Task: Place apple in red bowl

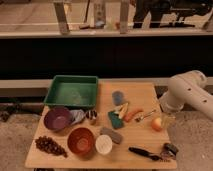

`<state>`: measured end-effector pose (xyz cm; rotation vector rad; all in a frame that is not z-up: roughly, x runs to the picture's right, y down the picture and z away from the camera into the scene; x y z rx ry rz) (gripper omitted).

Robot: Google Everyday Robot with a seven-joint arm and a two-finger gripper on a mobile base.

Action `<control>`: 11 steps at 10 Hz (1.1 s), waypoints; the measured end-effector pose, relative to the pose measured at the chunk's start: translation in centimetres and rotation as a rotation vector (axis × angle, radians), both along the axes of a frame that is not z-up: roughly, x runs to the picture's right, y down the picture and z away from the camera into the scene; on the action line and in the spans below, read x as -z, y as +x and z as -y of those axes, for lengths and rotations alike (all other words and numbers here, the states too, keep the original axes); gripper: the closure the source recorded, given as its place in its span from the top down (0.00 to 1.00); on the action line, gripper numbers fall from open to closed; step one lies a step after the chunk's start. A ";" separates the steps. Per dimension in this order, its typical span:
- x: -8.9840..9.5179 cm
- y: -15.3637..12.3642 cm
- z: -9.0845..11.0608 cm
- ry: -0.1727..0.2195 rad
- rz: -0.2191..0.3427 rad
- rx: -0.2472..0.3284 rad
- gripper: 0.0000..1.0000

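Apple in the bowl yet?

No. You have it lying on the table near the right edge, just right of the carrot. The red bowl sits well apart from it, at the front left, with no fruit in it.

And the gripper?

Your gripper hangs just beside the apple, on its upper right, high over the table. Whether it is spread or closed I cannot tell, nor whether it touches the fruit.

So what is left?

By my reading, all of it: 0 of 2 steps done. You must take the apple, then carry it leftward past the carrot, the green sponge and the white cup, which stands just beside the bowl's right rim. Mind the purple bowl behind it; that 1 is the wrong target.
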<state>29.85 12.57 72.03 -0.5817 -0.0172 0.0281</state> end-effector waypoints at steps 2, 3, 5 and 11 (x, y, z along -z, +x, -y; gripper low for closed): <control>-1.9 0.4 -1.6 -0.012 0.017 0.003 0.80; -2.2 0.4 -1.7 -0.013 0.023 0.004 0.80; -2.5 0.8 -1.9 -0.018 0.032 0.006 0.80; -4.5 1.3 -3.1 -0.036 0.056 0.043 0.80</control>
